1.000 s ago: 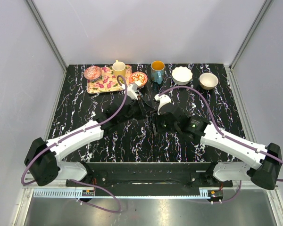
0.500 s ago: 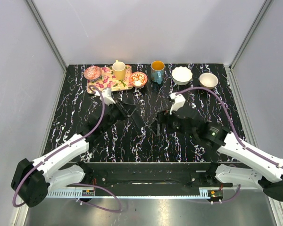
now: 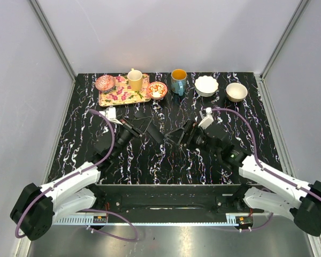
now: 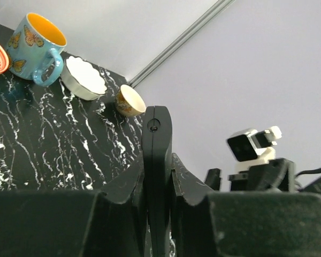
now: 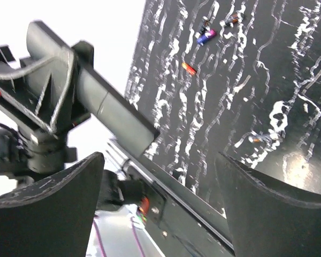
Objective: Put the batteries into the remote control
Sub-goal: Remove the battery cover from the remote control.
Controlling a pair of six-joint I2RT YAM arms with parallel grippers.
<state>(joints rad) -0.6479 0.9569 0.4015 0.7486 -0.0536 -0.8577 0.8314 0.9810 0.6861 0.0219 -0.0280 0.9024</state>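
Observation:
My left gripper (image 3: pixel 144 128) is shut on the remote control (image 3: pixel 155 135), a slim black bar, and holds it above the table's middle. In the left wrist view the remote (image 4: pixel 157 139) stands edge-on between my gripper's (image 4: pixel 158 168) closed jaws. My right gripper (image 3: pixel 177 136) is open and empty, just right of the remote. In the right wrist view my gripper (image 5: pixel 160 166) has its jaws wide apart, and the remote (image 5: pixel 115 115) shows at upper left. No green batteries show clearly. A few tiny coloured bits (image 5: pixel 205 36) lie on the table; I cannot tell what they are.
Along the back edge stand a floral tray (image 3: pixel 117 96) with a yellow cup (image 3: pixel 135 79), a pink bowl (image 3: pixel 105 82), a red-patterned bowl (image 3: pixel 157 90), a teal mug (image 3: pixel 178 81), a white bowl (image 3: pixel 206 85) and a beige bowl (image 3: pixel 236 91). The table is black marble.
Both grippers have risen a little. My left gripper moved left and nearer with the remote still in it. My right gripper opened wider.

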